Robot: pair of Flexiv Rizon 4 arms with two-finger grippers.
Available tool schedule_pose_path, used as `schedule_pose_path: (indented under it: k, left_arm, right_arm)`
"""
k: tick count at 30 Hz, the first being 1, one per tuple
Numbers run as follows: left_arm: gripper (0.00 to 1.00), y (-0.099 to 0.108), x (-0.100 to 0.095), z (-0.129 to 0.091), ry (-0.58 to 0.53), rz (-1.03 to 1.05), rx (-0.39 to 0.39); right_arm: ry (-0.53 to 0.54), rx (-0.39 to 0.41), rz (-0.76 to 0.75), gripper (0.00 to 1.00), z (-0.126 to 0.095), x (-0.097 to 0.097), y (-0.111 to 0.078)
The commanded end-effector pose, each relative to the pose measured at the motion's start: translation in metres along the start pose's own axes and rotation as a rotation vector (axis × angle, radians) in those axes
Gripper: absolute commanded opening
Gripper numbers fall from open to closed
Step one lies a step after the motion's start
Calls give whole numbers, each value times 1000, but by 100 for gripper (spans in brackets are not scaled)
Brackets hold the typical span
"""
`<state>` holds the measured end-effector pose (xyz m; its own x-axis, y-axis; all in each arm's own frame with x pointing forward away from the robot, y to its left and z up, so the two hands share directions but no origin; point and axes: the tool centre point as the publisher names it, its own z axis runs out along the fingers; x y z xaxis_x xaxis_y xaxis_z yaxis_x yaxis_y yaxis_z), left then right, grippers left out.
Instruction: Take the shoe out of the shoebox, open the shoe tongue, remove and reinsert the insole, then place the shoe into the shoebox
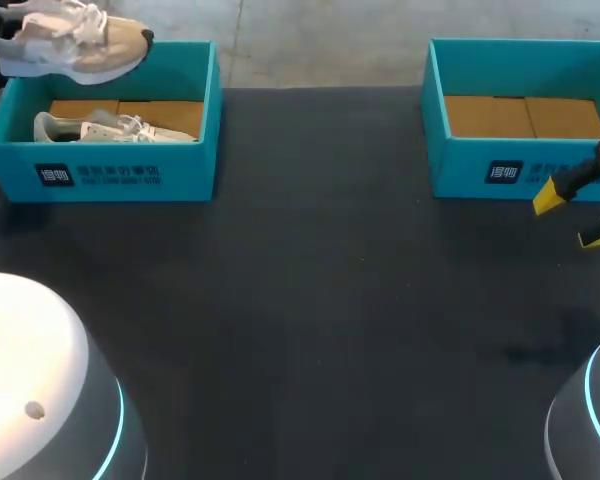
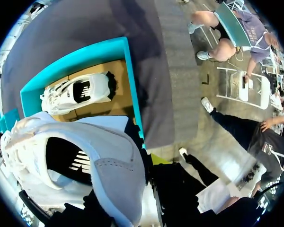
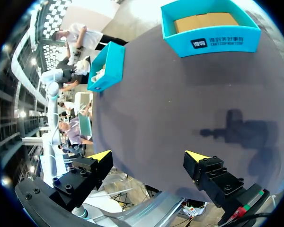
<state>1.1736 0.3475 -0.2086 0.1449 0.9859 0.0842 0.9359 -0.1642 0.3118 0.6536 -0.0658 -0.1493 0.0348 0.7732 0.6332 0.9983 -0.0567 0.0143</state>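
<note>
Step in hand: placing the shoe into the shoebox; judged nearly done, the set-down not yet made
Lifted sneaker [image 1: 75, 45]: in the air above the far left corner of the left shoebox [image 1: 120, 170], clear of its walls; opening turned up toward the left wrist camera
Left tool [image 2: 149, 163]: has hold of the lifted sneaker at one end; the fingers are mostly hidden behind the shoe, so how wide they stand cannot be told
Second sneaker [image 1: 110, 128]: lying in the left shoebox, on its cardboard floor
Right tool [image 3: 148, 157]: fingers spread wide, holding nothing; hangs over the tabletop [image 1: 310, 300] just in front of the right shoebox [image 1: 480, 170], which holds no shoe
Doing it well: lower the sneaker between the walls with room to spare; set it sole down in the left shoebox, beside the second sneaker; keep it level so the laces do not snag the box rim; release only once the sole sits flat
Risk: a one-end grip may let the shoe swing or slip; move slowly
</note>
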Motion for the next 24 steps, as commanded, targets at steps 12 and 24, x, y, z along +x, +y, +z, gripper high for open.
schedule_pose_path:
  k: [12,24]
  left_arm:
    - [0,36,-20,26,61,-32,-20]
    - [0,42,-32,68,112,-52,35]
  right_arm:
    - [-3,0,2,100,1,0,0]
    - [-3,0,2,100,1,0,0]
